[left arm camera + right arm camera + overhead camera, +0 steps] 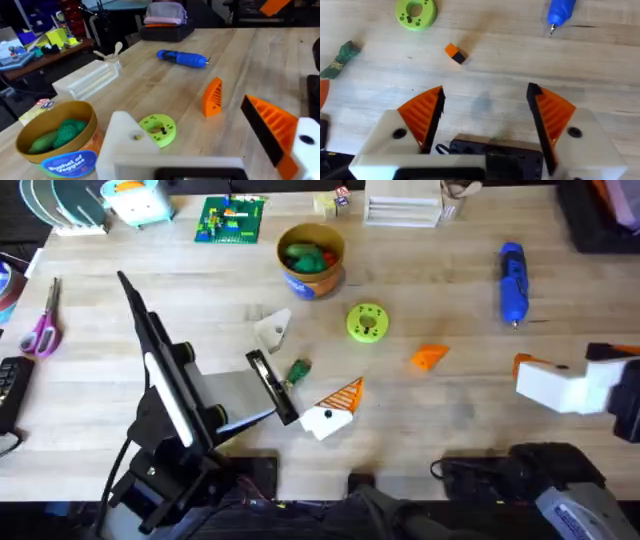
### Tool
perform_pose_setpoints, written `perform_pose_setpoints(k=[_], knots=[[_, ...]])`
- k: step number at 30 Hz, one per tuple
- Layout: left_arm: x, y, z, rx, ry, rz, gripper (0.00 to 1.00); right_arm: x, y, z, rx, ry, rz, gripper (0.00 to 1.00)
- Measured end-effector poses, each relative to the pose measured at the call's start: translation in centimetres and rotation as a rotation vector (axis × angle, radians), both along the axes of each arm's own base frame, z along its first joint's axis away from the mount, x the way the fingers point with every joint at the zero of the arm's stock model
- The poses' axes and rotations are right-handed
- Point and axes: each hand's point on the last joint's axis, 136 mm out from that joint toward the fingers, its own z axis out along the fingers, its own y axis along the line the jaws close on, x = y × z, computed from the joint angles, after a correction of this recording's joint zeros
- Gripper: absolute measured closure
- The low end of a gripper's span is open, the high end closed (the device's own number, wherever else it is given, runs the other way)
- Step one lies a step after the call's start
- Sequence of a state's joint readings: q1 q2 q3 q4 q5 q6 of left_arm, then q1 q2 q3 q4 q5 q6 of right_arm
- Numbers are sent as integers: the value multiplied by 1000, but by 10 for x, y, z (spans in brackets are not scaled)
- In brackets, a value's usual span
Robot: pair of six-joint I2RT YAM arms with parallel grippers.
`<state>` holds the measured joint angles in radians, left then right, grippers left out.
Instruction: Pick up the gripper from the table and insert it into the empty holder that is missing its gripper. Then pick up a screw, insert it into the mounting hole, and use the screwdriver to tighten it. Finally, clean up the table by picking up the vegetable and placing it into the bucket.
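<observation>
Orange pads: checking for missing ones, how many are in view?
4: two on the right gripper, one on the left gripper, one loose pad on the table by the green disc.

Left gripper (pixel 220 150) cut off by the frame edge in the left wrist view; one finger bare white, its tip shape unclear. Right gripper (pixel 560 380) runs off at 3 o'clock overhead, arm behind it blurred dark. Bucket (pixel 60 140) whole overhead, label text readable in the left wrist view. Screwdriver (pixel 560 12) cut by the frame edge only in the right wrist view, body whole in the others. Vegetable (pixel 298 370) too small overhead for the band to show. Screws in the lime-green disc (pixel 367 322) too small to tell.
</observation>
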<state>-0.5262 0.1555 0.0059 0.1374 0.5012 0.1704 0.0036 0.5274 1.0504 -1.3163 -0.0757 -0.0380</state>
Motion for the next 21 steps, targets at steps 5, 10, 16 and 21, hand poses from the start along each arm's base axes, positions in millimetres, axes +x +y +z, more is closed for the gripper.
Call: perform_pose_setpoints(k=[5, 10, 16, 21], knots=[[-6, 3, -14, 0, 95, 0, 8, 0, 0, 0, 0, 0, 0, 9], [-12, 3, -10, -21, 99, -24, 8, 0, 0, 0, 0, 0, 0, 11], [-13, 2, -11, -24, 107, -28, 8, 0, 0, 0, 0, 0, 0, 11], [-13, 2, -11, -26, 111, -31, 8, 0, 0, 0, 0, 0, 0, 10]])
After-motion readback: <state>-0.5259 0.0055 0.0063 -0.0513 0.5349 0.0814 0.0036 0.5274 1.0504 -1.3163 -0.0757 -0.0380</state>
